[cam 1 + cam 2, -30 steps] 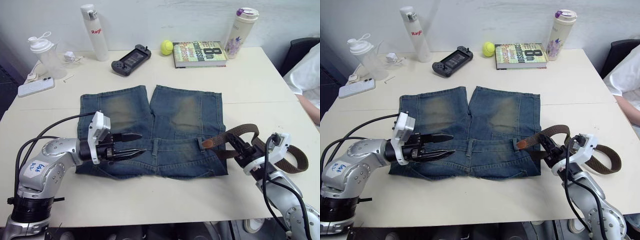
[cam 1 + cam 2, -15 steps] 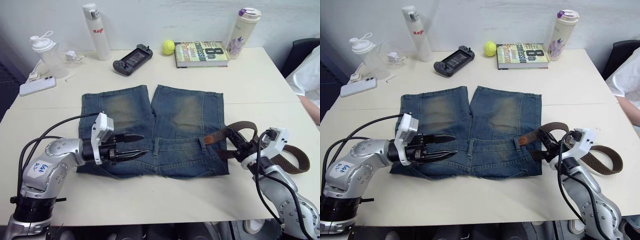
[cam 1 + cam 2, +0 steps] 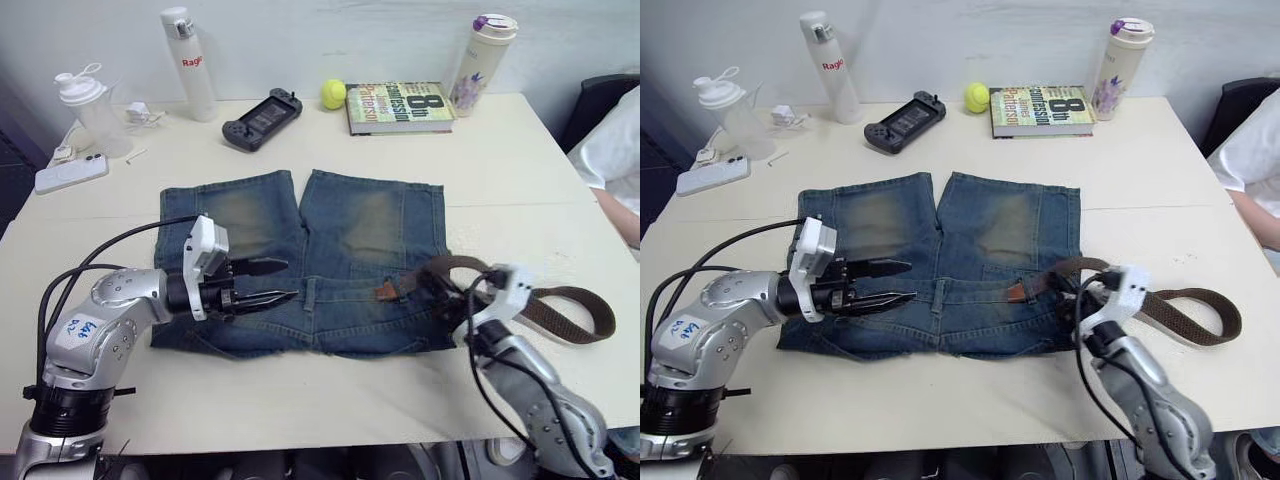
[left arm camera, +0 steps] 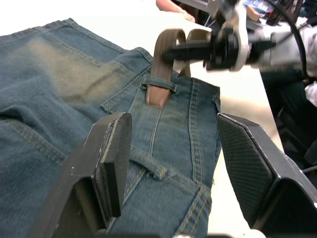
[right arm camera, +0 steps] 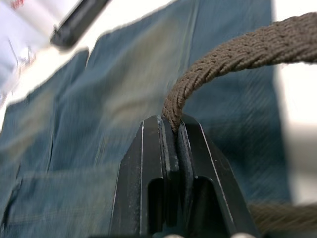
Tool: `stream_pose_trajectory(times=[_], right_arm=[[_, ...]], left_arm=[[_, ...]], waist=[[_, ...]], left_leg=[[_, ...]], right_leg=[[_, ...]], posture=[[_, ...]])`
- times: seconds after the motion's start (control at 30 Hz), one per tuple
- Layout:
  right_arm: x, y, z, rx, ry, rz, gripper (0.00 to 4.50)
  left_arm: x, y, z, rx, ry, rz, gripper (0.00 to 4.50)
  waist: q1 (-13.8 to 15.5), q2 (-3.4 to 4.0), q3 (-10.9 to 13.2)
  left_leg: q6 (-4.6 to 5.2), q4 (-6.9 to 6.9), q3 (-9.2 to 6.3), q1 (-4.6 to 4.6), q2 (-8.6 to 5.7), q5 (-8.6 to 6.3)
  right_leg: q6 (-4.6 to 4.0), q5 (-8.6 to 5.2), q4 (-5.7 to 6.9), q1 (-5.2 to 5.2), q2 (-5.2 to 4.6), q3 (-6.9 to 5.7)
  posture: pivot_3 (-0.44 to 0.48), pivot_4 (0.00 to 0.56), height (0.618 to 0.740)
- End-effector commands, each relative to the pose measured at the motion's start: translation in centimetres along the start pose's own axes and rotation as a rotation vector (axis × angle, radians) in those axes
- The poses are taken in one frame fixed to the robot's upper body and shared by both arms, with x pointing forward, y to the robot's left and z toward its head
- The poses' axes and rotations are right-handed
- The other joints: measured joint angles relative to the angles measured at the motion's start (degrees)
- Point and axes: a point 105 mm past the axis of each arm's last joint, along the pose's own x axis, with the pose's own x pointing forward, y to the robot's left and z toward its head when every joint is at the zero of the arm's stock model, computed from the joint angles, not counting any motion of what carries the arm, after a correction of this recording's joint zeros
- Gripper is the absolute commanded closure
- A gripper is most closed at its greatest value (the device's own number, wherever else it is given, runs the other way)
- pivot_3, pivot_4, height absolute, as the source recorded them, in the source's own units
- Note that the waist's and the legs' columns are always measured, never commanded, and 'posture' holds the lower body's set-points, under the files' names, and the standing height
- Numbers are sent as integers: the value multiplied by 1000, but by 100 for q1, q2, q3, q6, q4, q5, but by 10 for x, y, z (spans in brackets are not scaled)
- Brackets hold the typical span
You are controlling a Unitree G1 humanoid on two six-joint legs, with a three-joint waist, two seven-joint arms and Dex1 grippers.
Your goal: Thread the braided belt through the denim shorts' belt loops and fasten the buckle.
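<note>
On the table (image 3: 520, 170), dark brown braided belt (image 3: 560, 310) threads faded denim shorts (image 3: 300, 250).

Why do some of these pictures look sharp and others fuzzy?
In the right wrist view the tool and braided belt are crisp, while the denim shorts behind blur. In the left wrist view the near fingers are sharp. The left eye view is evenly lit, with faint shadows on the table.
</note>
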Motion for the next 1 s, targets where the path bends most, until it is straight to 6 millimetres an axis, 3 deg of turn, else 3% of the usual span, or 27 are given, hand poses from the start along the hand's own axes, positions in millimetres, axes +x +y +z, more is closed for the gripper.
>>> stream_pose_trajectory(times=[0.03, 0.2, 0.33, 0.43, 0.67, 0.83, 1.0], right_arm=[[0, 9, 0, -1, -20, 32, 4500], [4, 26, -11, 121, 28, 98, 4500], [11, 16, -35, 351, 152, 43, 4500], [18, 8, -25, 548, 121, 30, 4500], [19, -5, -9, 740, 90, -6, 4500], [15, -6, -7, 846, 67, -9, 4500], [11, -5, -11, 909, 52, -13, 4500]], left_arm=[[1, 2, 6, 24, -11, 3, 1479], [6, 3, 8, 45, -12, -12, 1479], [31, 6, 0, 226, 60, -102, 1479], [58, 16, -5, 420, 102, -179, 1479], [108, 18, -26, 837, 127, -286, 1479], [114, 16, -37, 1056, 111, -342, 1479], [111, 28, -40, 1250, 118, -291, 1479]], waist=[[1, 0, 0], [4, 0, 0], [5, -2, -1], [15, -35, -19], [-2, -41, -22], [10, -41, -21], [17, -41, -21]], left_leg=[[0, 0, 0, -1, 0, 0], [-1, 1, -2, -1, 0, 1], [-2, 2, -4, 0, 0, 2], [0, 6, -1, 5, -1, 3], [2, 4, 4, 1, 5, 5], [6, 9, 1, -9, 5, 6], [13, 12, -2, -15, 4, 5]], right_leg=[[0, 0, 0, -1, 0, 0], [0, 0, 0, 0, 0, -1], [0, 0, 0, 2, 0, -2], [0, 0, -1, 8, 0, -2], [0, 0, 6, 4, 10, -2], [1, 1, 11, -2, 9, -5], [6, 3, 9, 0, 5, -10]], posture=[[0, 150, 740], [0, 150, 740], [0, 150, 740], [0, 150, 740], [0, 150, 740], [0, 150, 740], [0, 150, 740]])
